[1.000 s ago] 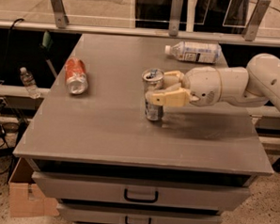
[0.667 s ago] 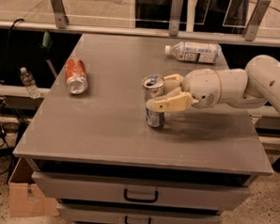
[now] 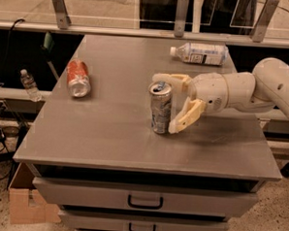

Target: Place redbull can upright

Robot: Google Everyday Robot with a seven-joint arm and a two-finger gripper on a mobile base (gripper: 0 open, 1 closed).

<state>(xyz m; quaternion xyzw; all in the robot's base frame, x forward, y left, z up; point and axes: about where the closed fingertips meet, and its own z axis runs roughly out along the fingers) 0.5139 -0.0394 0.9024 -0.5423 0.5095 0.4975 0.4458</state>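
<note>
The redbull can (image 3: 160, 108) is a slim silver can with blue markings. It stands upright on the grey table (image 3: 109, 135), a little right of the middle. My gripper (image 3: 168, 103) reaches in from the right on a white arm (image 3: 243, 91). Its two yellowish fingers are spread open, one behind the can's top (image 3: 171, 79) and one at its right side (image 3: 187, 117). The fingers stand around the can without clamping it.
A wider red soda can (image 3: 77, 78) lies on its side at the table's left. A clear plastic bottle with a white label (image 3: 201, 53) lies at the back right. Drawers (image 3: 145, 201) sit below the front edge. A small bottle (image 3: 28, 84) stands left of the table.
The fingers were closed on the can and have spread apart. The can stands on the table and has come down slightly toward the front.
</note>
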